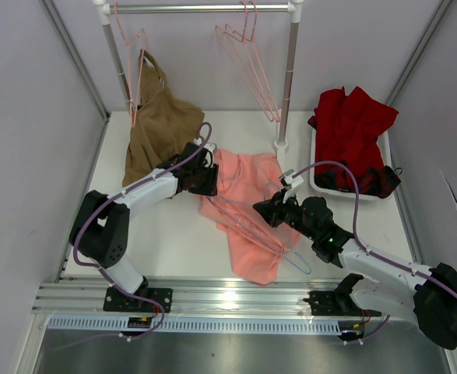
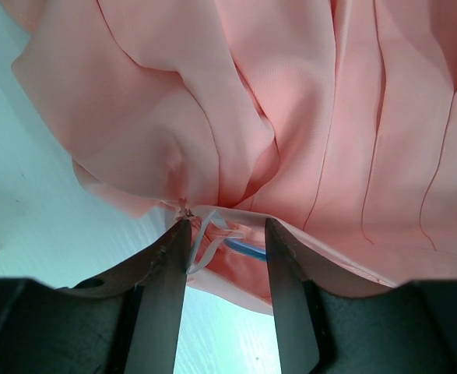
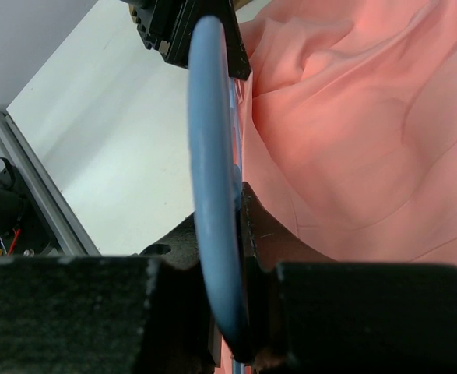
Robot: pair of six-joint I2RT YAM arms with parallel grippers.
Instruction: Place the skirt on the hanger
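Note:
The salmon-pink skirt (image 1: 247, 199) lies crumpled on the table's middle. The light blue hanger (image 1: 297, 261) rests across it, its wire partly under the fabric. My left gripper (image 1: 211, 176) is at the skirt's upper left edge. In the left wrist view its jaws (image 2: 228, 234) stand open around the skirt's (image 2: 290, 117) hem, a white ribbon loop (image 2: 205, 245) and a short piece of the blue hanger (image 2: 246, 249). My right gripper (image 1: 265, 210) is over the skirt's right side. It (image 3: 216, 214) is shut on the hanger (image 3: 211, 156), above the skirt (image 3: 353, 125).
A clothes rack (image 1: 290, 70) at the back carries pink wire hangers (image 1: 247, 62). A tan-brown garment (image 1: 159, 117) hangs on its left side down to the table. A white bin (image 1: 319, 185) at the right holds a dark red garment (image 1: 354, 132). A metal rail (image 1: 228, 296) runs along the near edge.

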